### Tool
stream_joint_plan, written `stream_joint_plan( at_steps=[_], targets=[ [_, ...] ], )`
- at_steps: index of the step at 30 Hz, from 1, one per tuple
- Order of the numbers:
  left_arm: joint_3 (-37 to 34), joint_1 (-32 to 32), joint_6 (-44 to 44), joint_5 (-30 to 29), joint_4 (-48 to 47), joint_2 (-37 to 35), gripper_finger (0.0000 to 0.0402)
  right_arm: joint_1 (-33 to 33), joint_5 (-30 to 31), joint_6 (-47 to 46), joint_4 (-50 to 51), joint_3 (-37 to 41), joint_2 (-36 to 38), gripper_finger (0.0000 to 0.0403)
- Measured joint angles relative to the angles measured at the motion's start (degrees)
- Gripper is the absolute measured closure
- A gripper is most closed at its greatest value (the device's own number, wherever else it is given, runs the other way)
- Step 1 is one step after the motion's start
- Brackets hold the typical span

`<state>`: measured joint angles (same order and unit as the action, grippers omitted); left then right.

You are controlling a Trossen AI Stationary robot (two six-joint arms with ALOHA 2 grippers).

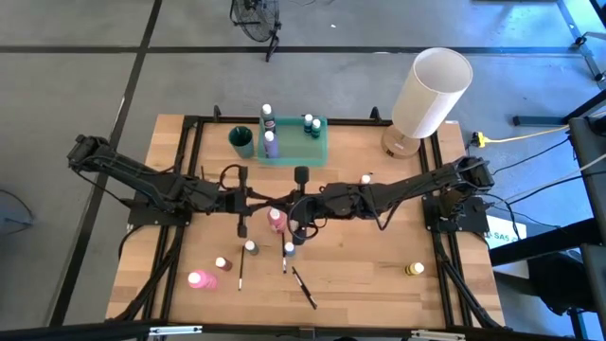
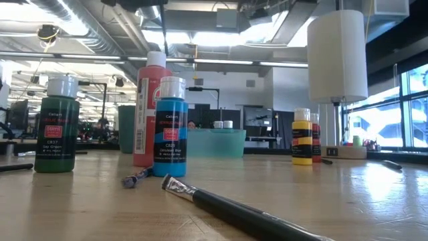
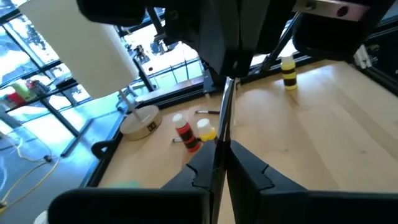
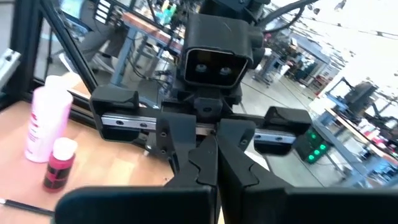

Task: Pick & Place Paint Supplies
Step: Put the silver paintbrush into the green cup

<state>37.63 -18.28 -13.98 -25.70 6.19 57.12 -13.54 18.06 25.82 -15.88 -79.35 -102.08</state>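
While both arms reach inward, left gripper (image 3: pixel 222 163) jaws clench a paintbrush (image 3: pixel 225 118); right gripper (image 4: pixel 214 163) clenched.

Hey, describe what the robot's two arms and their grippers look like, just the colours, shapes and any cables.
Both arms are dark, nearly black, built of slim jointed segments rising from black bases on a black frame. The left gripper has two flat, angular black fingers. The right gripper looks the same. Facing it, the left arm's wrist carries a boxy black camera housing with two round lenses over a silver bar. Black cables trail by the right base.
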Motion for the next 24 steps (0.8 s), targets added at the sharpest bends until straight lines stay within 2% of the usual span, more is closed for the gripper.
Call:
stream_joint_plan(
  at_steps=[4,10,14,16,20,22,24],
  targets=[
    [0.0,0.0,0.9,-6.0,-1.9,0.0,0.0386,-0.6,4.6,-0.3,0.6,0.0,0.2,0.0403],
    [0.0,-0.1,2.3,-12.0,-6.1,0.0,0.0387,-3.7,21.5,-1.2,-0.1,-0.1,2.4,0.0403],
    [0.0,-0.1,2.5,-16.1,-7.0,0.0,0.0387,-5.8,35.6,-0.8,1.6,-0.1,2.5,0.0403],
    [0.0,-0.2,2.5,-23.5,-8.7,0.0,0.0387,-6.7,43.7,-0.7,4.3,-0.1,2.6,0.0403],
    [0.0,-0.8,0.6,-44.9,-13.4,-0.3,0.0387,-8.2,56.8,-4.9,16.1,-0.1,2.6,0.0403],
    [0.0,-0.5,-1.3,-50.0,-15.6,-0.6,0.0387,-8.7,60.5,-10.1,22.9,0.0,2.6,0.0403],
    [0.0,0.7,-3.2,-51.8,-15.3,-1.3,0.0387,-8.9,61.1,-17.5,29.1,0.0,2.6,0.0403]
  ],
)
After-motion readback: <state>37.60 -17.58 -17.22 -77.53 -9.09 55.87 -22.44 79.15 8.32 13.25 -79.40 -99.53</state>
